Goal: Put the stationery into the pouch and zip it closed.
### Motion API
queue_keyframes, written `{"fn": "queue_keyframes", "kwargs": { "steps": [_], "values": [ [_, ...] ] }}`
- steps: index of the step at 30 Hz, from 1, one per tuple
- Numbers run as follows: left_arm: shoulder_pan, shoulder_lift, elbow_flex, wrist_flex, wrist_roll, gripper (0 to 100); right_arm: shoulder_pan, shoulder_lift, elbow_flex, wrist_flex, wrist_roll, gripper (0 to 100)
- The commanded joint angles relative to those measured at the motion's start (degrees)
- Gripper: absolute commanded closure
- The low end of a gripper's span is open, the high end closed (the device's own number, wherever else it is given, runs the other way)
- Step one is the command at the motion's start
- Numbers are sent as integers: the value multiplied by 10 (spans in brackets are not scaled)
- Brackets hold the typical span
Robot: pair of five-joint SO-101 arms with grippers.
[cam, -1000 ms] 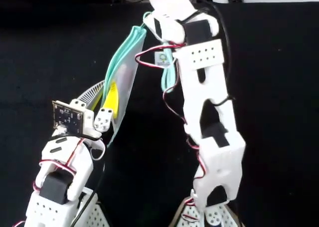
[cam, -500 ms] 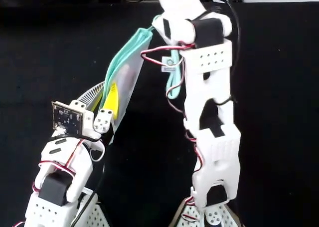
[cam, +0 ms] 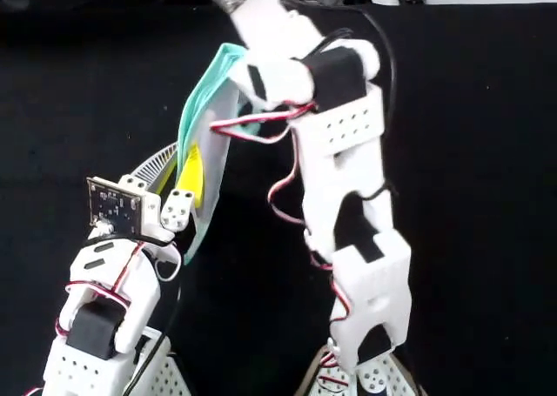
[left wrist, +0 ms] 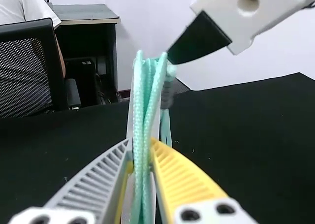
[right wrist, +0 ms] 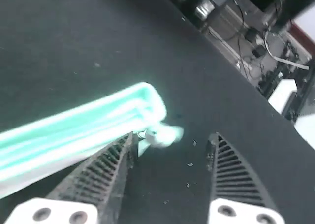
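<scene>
Our left pincer point(left wrist: 141, 145) is pinching the mint-green-edged clear zip pouch point(left wrist: 145, 96) on edge, the right pincer point(right wrist: 171, 138) is spread with the pale zipper pull point(right wrist: 162, 134) off-centre in its gap, so we reckon centre it first, then clamp and drag straight along.

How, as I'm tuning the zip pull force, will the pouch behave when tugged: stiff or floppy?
Likely semi-floppy: the pouch is thin, yet stands edge-up from the left pincer clamping one end, without sagging. Probably light, held that way. The small zipper pull by the open right pincer may slip.
</scene>
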Motion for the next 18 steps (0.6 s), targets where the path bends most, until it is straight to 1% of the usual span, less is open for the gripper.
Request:
{"fn": "queue_keyframes", "kwargs": {
  "steps": [1,5,7,8,11,12,13,15,18],
  "values": [
    [-2,-5,-3,-4,1,967,-26,-77,35,4,-24,763],
    [-3,-5,-3,-4,1,967,-43,-166,132,3,-27,770],
    [-6,-5,-4,-3,0,967,-40,-217,194,3,-27,797],
    [-16,-4,-8,-1,0,967,-31,-244,228,3,-27,826],
    [-74,-4,-30,0,-12,967,11,-334,354,3,-27,979],
    [-98,-4,-40,0,-23,967,30,-362,400,3,-27,988],
    [-119,-4,-51,1,-36,967,49,-391,450,2,-27,967],
    [-151,-4,-71,1,-66,966,82,-444,546,-16,-27,988],
    [-163,5,-72,1,-126,966,128,-531,698,-65,-25,986]
  ]
}}
